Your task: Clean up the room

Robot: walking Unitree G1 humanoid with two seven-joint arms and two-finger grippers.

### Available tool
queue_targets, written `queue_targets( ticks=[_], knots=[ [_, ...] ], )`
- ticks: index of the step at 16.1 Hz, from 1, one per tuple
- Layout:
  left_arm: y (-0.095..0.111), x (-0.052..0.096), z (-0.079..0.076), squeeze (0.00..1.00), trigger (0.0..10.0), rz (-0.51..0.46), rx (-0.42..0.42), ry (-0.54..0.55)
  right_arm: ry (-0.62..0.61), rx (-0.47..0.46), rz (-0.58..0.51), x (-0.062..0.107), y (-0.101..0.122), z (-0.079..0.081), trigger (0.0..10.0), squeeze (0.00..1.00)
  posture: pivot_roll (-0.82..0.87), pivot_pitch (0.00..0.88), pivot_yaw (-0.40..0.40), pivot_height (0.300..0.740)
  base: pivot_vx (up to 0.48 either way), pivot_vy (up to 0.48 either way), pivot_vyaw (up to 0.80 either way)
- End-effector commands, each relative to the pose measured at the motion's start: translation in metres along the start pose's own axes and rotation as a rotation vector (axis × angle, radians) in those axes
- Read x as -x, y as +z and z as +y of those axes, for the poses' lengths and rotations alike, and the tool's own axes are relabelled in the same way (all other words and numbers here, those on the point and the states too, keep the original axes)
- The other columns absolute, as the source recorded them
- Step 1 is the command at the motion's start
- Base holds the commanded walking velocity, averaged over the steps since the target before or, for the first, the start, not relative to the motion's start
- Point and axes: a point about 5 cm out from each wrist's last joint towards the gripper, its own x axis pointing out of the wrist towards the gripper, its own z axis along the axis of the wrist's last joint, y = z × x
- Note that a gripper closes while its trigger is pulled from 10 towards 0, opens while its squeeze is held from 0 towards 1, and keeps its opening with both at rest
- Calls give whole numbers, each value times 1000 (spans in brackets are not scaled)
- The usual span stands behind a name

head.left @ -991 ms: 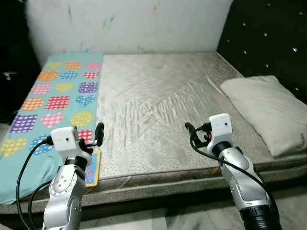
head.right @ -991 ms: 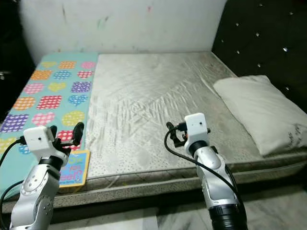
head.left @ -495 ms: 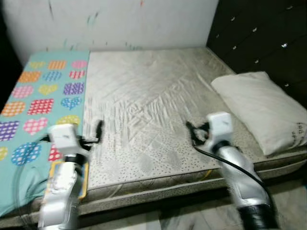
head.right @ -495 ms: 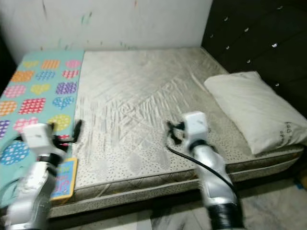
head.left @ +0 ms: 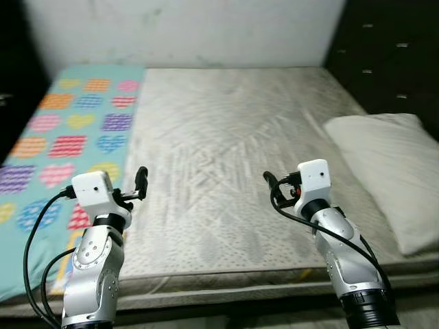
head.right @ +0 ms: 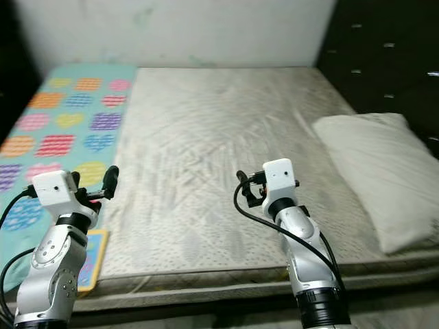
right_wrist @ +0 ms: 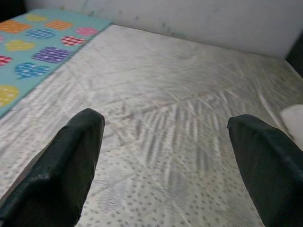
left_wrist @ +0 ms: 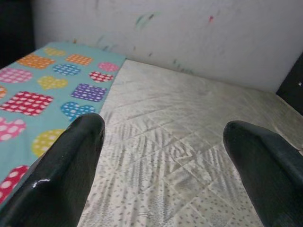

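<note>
Left eye view, bed: a wide bare mattress of pale grey quilted fabric, creased in diagonal folds, with a dotted weave toward the near edge.
Left eye view, cover: a turquoise sheet printed with multicoloured dotted hearts lies flat along the robot's left side of the mattress.
Left eye view, pillow: a plump off-white rectangular pillow rests on the right side, beside the dark tufted headboard.
Left eye view, left pincer: raised above the seam between sheet and mattress, on a silver arm with a white boxy wrist block.
Left eye view, right pincer: raised above the middle of the mattress, well apart from the pillow.
Right eye view, book: a flat yellow-edged blue book lies at the near left edge of the bed, partly hidden by the left arm.
Right eye view, wall: a white plastered wall with faint coloured marks stands behind the bed.
Left wrist view, fingers: glossy, black, rounded; spread wide apart, nothing between them.
Right wrist view, fingers: matt black, rounded; spread wide apart, nothing between them, mattress fabric below.
</note>
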Motion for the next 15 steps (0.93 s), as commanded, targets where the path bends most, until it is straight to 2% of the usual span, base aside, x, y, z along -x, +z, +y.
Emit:
queue_targets(
  ticks=[1,4,14,15],
  knots=[
    [-1,0,-2,0,10000,10,2,-14,-7,10,-10,0,2,-3,10000,0,-140,0,-8,740,0,480,450],
    [-2,0,-2,0,10000,12,4,-17,-3,14,-11,1,1,-2,10000,0,-141,0,-10,740,0,479,796],
    [-1,1,-4,0,10000,7,-2,-25,7,32,-23,0,2,-1,10000,0,-140,0,-9,740,0,465,0],
    [-1,1,-4,0,10000,4,-3,-23,8,33,-24,1,2,-1,10000,0,-140,0,-9,740,0,0,0]
  ],
)
